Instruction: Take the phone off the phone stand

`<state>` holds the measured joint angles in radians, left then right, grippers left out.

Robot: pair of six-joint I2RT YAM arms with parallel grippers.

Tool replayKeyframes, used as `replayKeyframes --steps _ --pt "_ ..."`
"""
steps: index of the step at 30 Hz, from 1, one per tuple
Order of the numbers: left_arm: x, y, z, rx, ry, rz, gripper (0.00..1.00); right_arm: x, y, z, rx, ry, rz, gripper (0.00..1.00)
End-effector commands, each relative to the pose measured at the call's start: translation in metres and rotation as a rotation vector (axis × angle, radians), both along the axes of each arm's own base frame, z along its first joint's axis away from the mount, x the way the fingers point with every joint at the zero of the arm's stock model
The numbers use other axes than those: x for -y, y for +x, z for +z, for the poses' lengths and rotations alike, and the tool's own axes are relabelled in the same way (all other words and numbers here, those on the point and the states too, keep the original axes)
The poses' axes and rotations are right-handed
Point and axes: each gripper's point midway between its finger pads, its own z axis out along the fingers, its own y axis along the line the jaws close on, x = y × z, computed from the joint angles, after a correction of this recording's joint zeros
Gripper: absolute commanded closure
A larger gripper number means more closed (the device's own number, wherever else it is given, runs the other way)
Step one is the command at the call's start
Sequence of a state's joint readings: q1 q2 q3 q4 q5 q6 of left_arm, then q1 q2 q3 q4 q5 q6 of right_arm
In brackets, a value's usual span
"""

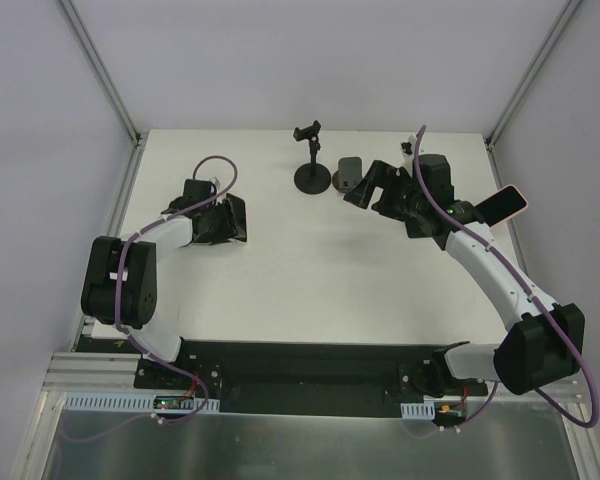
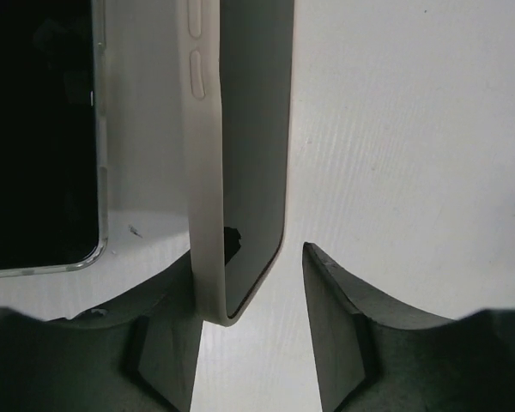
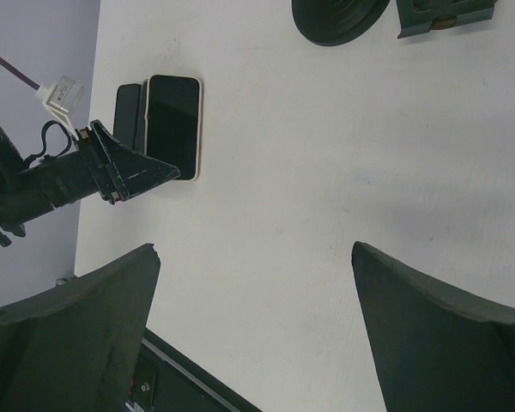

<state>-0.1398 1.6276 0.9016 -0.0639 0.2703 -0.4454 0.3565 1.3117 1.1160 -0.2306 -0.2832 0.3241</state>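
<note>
The phone (image 3: 173, 124), in a cream case, is off the phone stand (image 1: 312, 160) and well apart from it, down on the white surface (image 1: 310, 270) in its left half, nearer the left edge than the stand. It rests on a long edge. In the left wrist view its lower end sits between the fingers of the left gripper (image 2: 249, 253). These are parted wider than the case, with the left finger (image 2: 167, 343) against the cream edge and the right finger (image 2: 335, 326) clear of it across a gap. A dark-screened device (image 2: 34, 129) in a clear case is just beside the phone, on its other side. The stand is upright near the middle of the far edge on a round black base. A grey object on a round brown base stands just right of that base. The right gripper (image 1: 372, 188) hangs just beyond that object, toward the right edge. Its fingers (image 3: 77, 343) are spread wide over bare surface and grip nothing.
</note>
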Motion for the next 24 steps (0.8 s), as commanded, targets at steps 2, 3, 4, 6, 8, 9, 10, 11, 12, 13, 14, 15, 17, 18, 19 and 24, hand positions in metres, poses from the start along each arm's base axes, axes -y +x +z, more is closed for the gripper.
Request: replayKeyframes --steps 2,3,4,6,8,9,10,11,12,13,14,15,17,18,19,24 --pt "-0.014 0.012 0.016 0.038 0.078 0.015 0.49 -0.002 0.004 0.015 0.046 0.016 0.019 0.04" --pt "-0.015 0.014 0.019 0.044 0.083 0.017 0.47 -0.003 0.005 0.015 0.045 0.018 0.021 0.04" --pt "-0.017 0.015 0.019 0.043 0.096 0.015 0.46 -0.003 0.005 0.016 0.046 0.018 0.021 0.04" --pt "-0.018 0.019 0.023 0.054 0.108 0.013 0.44 -0.004 0.006 0.015 0.042 0.02 0.023 0.04" --pt "-0.019 0.02 0.022 0.051 0.121 0.004 0.44 -0.005 0.006 0.016 0.042 0.023 0.026 0.04" --pt "-0.019 0.022 0.023 0.052 0.123 0.001 0.42 -0.005 0.007 0.016 0.039 0.022 0.026 0.04" --pt "-0.02 0.023 0.023 0.053 0.128 -0.003 0.41 -0.006 0.007 0.016 0.04 0.024 0.028 0.04" --pt "-0.021 0.024 0.019 0.043 0.134 -0.003 0.41 -0.006 0.007 0.016 0.037 0.025 0.028 0.04" --pt "-0.021 0.026 0.021 0.048 0.139 -0.005 0.41 -0.006 0.007 0.016 0.036 0.027 0.029 0.04" --pt "-0.021 0.027 0.02 0.046 0.144 -0.006 0.41 -0.006 0.007 0.016 0.036 0.027 0.03 0.04" --pt "-0.022 0.028 0.018 0.038 0.15 -0.008 0.4 -0.007 0.006 0.016 0.037 0.027 0.032 0.04" --pt "-0.023 0.031 0.019 0.043 0.154 -0.004 0.39 -0.007 0.006 0.016 0.036 0.028 0.032 0.04" --pt "-0.024 0.033 0.017 0.038 0.165 -0.006 0.36 -0.006 0.006 0.015 0.035 0.027 0.032 0.04" --pt "-0.025 0.035 0.018 0.039 0.173 -0.003 0.36 -0.006 0.006 0.017 0.038 0.027 0.031 0.04" --pt "-0.026 0.036 0.018 0.041 0.177 -0.004 0.34 -0.007 0.006 0.016 0.038 0.025 0.033 0.04" --pt "-0.026 0.041 0.025 0.062 0.19 -0.013 0.26 -0.005 0.006 0.017 0.041 0.018 0.031 0.04"
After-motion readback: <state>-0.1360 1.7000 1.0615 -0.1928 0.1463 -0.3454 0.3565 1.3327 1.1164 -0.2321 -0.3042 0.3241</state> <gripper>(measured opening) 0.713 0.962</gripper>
